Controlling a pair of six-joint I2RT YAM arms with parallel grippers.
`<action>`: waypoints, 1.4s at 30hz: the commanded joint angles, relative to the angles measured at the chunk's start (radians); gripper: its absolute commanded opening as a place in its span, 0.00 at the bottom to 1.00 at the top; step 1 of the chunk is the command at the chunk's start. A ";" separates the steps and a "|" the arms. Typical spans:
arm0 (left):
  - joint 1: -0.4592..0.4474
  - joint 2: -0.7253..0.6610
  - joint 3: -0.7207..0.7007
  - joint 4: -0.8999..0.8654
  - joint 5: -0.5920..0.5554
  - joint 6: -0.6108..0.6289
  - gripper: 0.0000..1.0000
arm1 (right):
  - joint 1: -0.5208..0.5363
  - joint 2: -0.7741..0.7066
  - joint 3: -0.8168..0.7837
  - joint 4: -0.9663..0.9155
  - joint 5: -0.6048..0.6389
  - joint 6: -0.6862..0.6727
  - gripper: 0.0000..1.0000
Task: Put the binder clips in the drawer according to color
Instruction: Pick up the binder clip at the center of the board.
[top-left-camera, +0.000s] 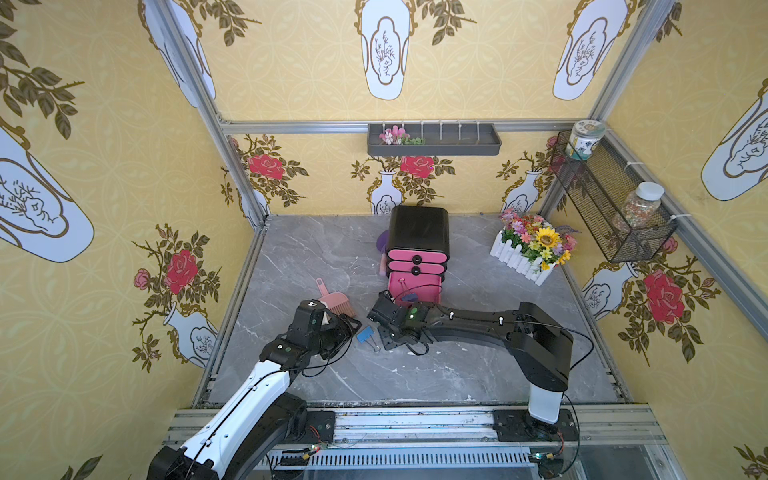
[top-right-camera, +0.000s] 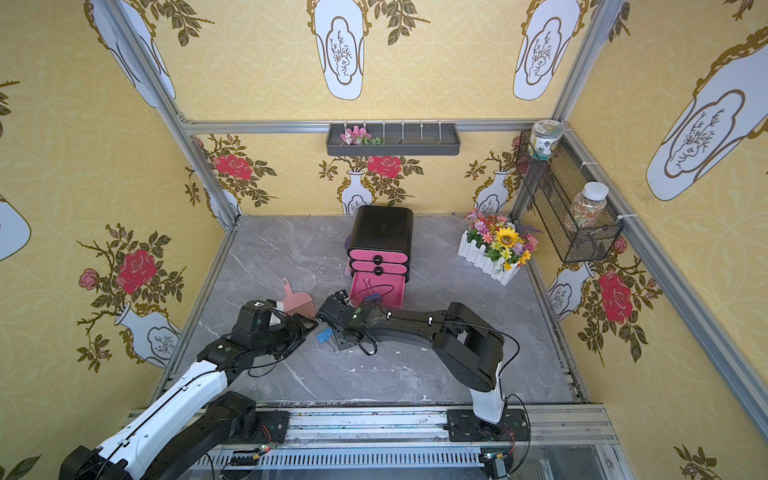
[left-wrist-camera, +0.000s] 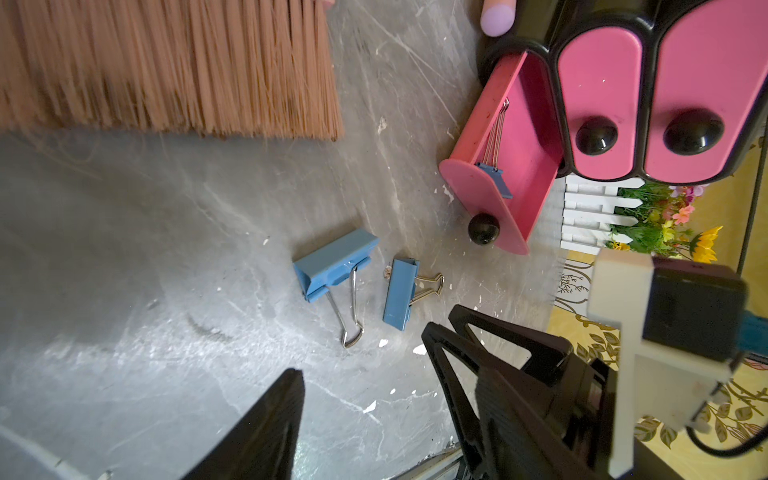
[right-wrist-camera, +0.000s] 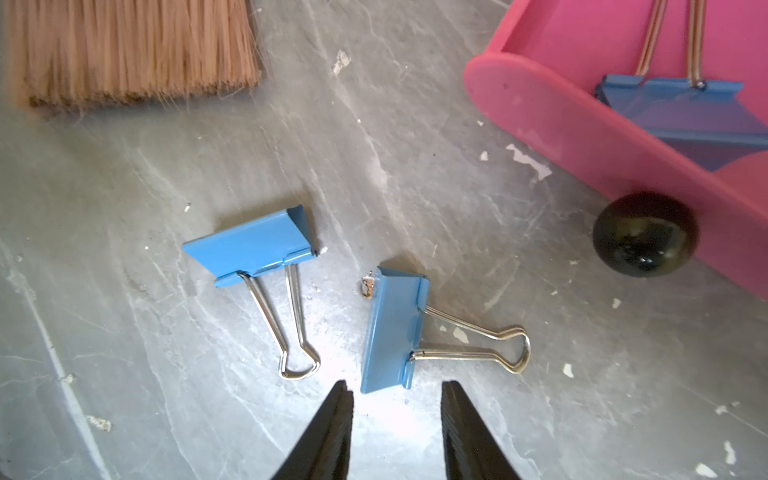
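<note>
Drawer cabinet (top-left-camera: 417, 228) stands at 12 o'clock on the table (top-left-camera: 478, 365) in both top views. I read its two upper drawers as closed and its bottom drawer (top-left-camera: 432, 291) as open toward 6 o'clock. One blue clip (right-wrist-camera: 681, 108) lies inside that drawer, against the front panel, with its wire handles pointing toward the rear.

Two more blue clips lie flat on the table at about 7 o'clock from the drawer front, near each other but not touching. These are the wider clip (right-wrist-camera: 249, 245) and the narrower clip (right-wrist-camera: 395, 332).

Right gripper (right-wrist-camera: 397, 388) is low over the narrower clip. Its jaws are apart, one on either side of the near end of the clip body, and I see a gap on each side and no contact.

Left gripper (left-wrist-camera: 365, 349) is at 9 o'clock from the clips. Its jaws are spread and hold nothing.

A pink brush (top-left-camera: 338, 303) lies at 9 o'clock from the drawer front, bristles toward the clips
</note>
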 joint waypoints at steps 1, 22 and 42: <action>0.001 0.000 0.001 0.025 0.011 -0.003 0.71 | 0.009 0.019 0.019 -0.027 0.022 0.002 0.47; 0.001 -0.015 -0.025 0.035 0.020 0.002 0.71 | 0.009 0.179 0.091 -0.054 0.037 0.084 0.44; 0.002 0.008 -0.009 0.055 0.023 -0.005 0.71 | 0.034 -0.023 0.016 -0.150 0.141 0.083 0.24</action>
